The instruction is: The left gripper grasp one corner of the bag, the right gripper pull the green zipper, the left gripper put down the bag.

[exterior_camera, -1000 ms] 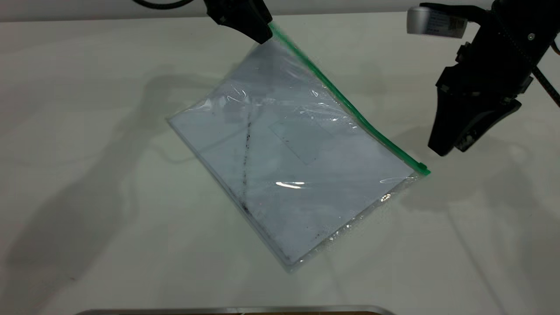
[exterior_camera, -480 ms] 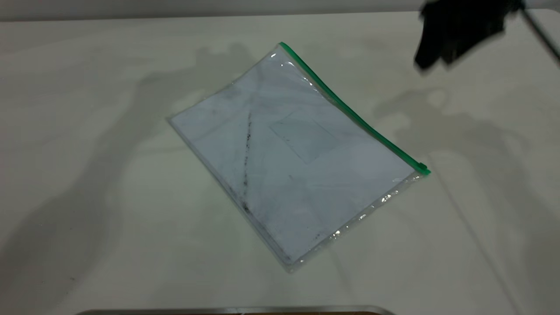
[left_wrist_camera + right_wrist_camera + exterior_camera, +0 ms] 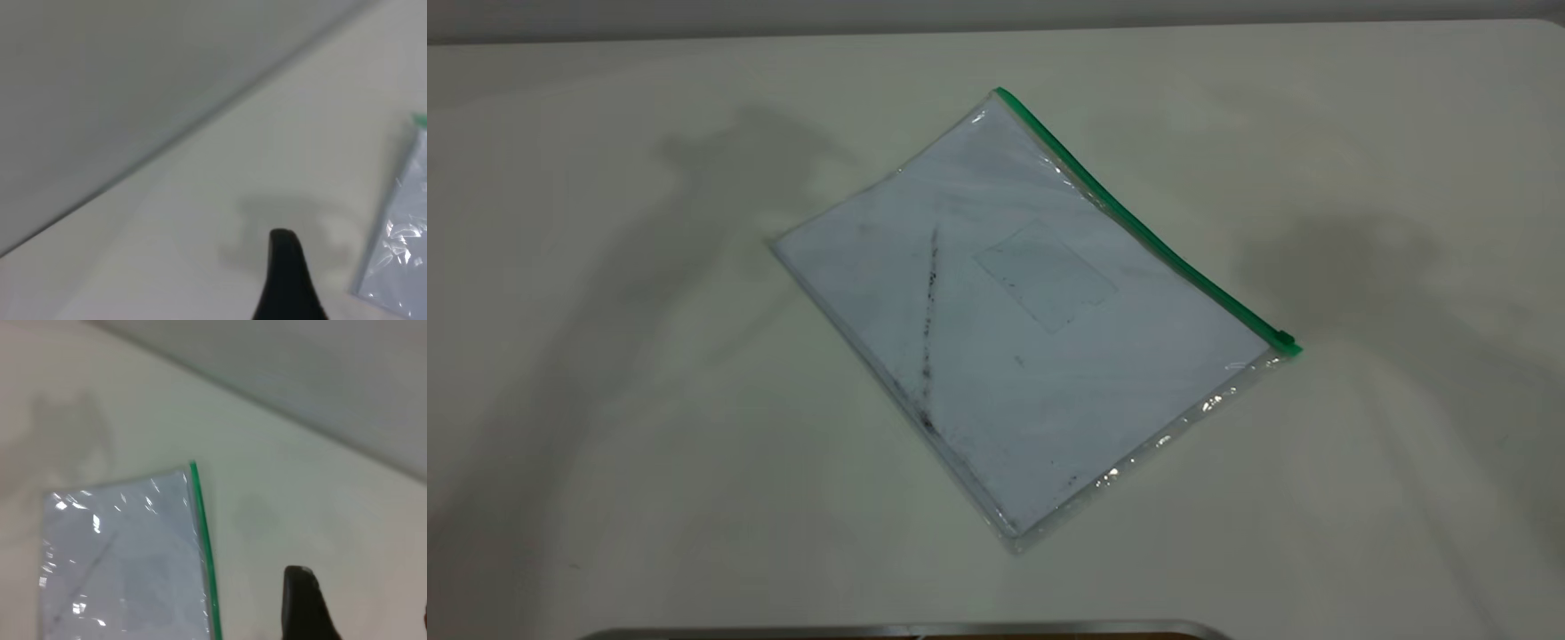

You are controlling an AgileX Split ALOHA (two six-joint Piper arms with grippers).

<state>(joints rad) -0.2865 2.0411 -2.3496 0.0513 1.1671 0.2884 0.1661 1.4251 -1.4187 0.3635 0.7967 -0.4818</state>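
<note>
The bag [image 3: 1023, 311] lies flat mid-table [image 3: 605, 400], held by nothing. Green zipper [image 3: 1138, 222] runs along its 2 o'clock edge, slider tab [image 3: 1285, 340] at the 4 o'clock end. Left gripper [image 3: 288, 280] and right gripper [image 3: 303, 603] show one finger each; left jaws can't tell, right jaws part open.

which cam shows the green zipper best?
Exterior view: the whole green zipper shows, from the far corner to the slider tab. The right wrist view catches only part of the strip; the left wrist view shows just a green tip.
</note>
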